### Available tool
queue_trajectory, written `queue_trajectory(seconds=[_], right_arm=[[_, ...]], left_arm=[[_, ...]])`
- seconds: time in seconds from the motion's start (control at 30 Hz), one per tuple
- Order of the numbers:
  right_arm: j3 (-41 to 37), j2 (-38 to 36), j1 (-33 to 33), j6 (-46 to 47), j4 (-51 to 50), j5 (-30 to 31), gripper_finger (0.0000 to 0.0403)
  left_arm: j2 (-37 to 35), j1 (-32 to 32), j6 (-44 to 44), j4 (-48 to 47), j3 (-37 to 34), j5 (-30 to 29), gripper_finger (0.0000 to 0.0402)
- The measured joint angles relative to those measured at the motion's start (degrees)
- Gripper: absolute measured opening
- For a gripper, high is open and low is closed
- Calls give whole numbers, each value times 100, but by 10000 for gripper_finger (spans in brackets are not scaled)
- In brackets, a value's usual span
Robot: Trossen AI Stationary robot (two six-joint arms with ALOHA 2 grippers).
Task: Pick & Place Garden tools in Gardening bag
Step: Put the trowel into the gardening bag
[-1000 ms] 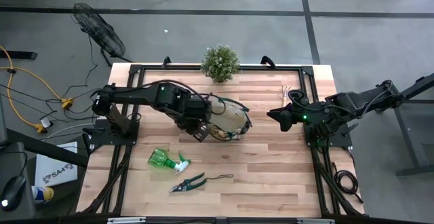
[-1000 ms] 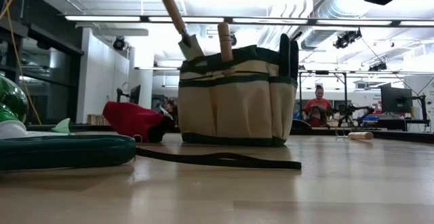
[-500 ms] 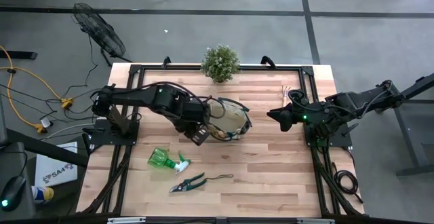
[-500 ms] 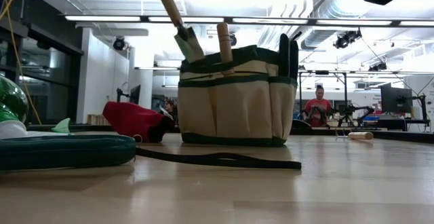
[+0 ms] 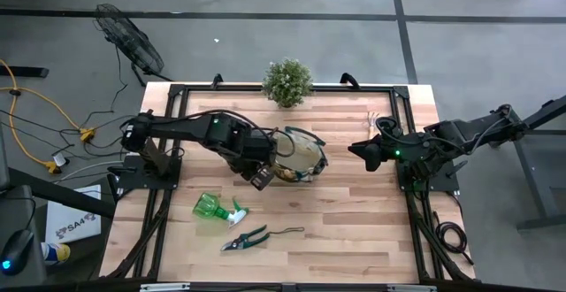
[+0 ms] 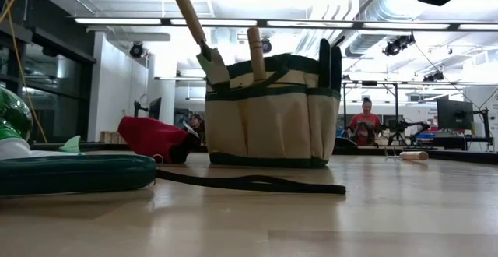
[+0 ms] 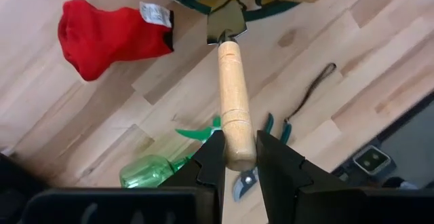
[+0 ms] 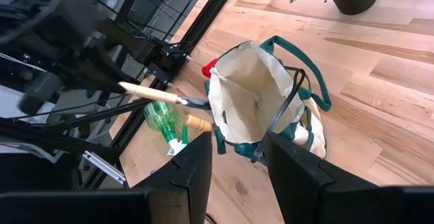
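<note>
We see the left hand (image 7: 236, 157) pinching the butt end of a wooden-handled trowel (image 7: 232, 112), one dark finger pressed on each side of the handle. The left arm reaches from its base at the bench's left edge across to the gardening bag (image 5: 299, 155), with the hand just beside the bag on the side facing the spray bottle (image 5: 217, 209). The trowel slants down from the hand, and its metal blade meets the bag's green-trimmed rim; in the low view the blade tip sits at the rim, and we cannot tell how far it has gone in. A second wooden handle (image 6: 257, 53) stands up out of the bag next to the blade. The red glove (image 7: 108, 35) lies on the bench (image 5: 354, 221) close beside the bag. The green-handled pruners (image 5: 248, 237) lie beyond the spray bottle, farther from the bag, with their cord trailing. The right hand (image 5: 364, 155) hangs above the bench well apart from the bag on the opposite side, its fingers spread and empty, its camera looking into the bag's pale interior. The potted plant (image 5: 287, 81) stands at the bench's far edge behind the bag. In the low view the right hand is cut off by the picture's top edge, and a person (image 6: 364, 121) shows small in the room behind.
</note>
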Motion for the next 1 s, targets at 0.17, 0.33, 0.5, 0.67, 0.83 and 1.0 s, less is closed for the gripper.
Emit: queue_trajectory(seconds=[0.17, 0.33, 0.5, 0.67, 0.83, 1.0], right_arm=[[1, 0, 0, 1, 4, 0, 129], [2, 0, 2, 0, 39, 0, 129], [2, 0, 0, 0, 40, 0, 129], [2, 0, 1, 0, 39, 0, 129], [2, 0, 0, 2, 41, 0, 129], [2, 0, 1, 0, 39, 0, 129]], left_arm=[[144, 149, 141, 26, 0, -5, 58], [248, 246, 224, 90, -2, -16, 58], [263, 340, 300, 215, -7, -116, 58], [291, 438, 426, 221, -7, -203, 58], [289, 610, 495, 237, -7, -248, 58], [289, 680, 601, 243, -7, -303, 67]])
